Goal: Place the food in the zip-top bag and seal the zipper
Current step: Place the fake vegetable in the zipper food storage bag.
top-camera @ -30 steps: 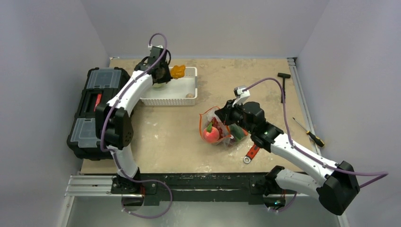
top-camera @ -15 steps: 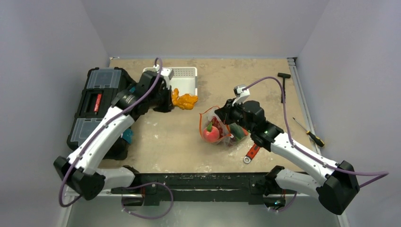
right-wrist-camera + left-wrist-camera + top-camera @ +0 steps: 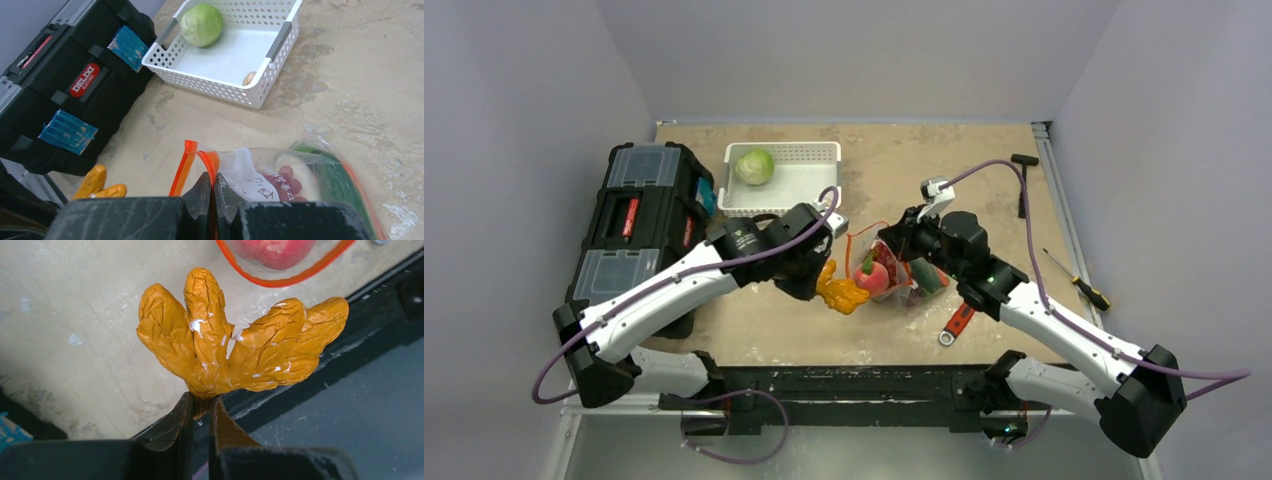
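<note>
My left gripper (image 3: 201, 401) is shut on the stem end of an orange-yellow lobed food piece (image 3: 235, 345). It hangs over the table just left of the zip-top bag's mouth (image 3: 842, 292). The clear zip-top bag (image 3: 902, 285) lies mid-table. A pink peach (image 3: 871, 280), dark red grapes (image 3: 282, 181) and a green piece (image 3: 927, 280) are inside it. My right gripper (image 3: 212, 181) is shut on the orange-red zipper (image 3: 207, 161) and holds the mouth up in an open loop (image 3: 280, 282). A green cabbage (image 3: 754, 166) sits in the basket.
The white slotted basket (image 3: 824, 195) stands at the back left, a small tan item (image 3: 248, 78) in its corner. A black toolbox (image 3: 634, 230) fills the left edge. A red-handled wrench (image 3: 956, 325) lies in front of the bag. A screwdriver (image 3: 1079, 282) and a black T-shaped tool (image 3: 1024, 180) lie right.
My left arm has carried the orange-yellow piece from the basket across to the bag's mouth, uncovering the cabbage. The right gripper and the bag have stayed put.
</note>
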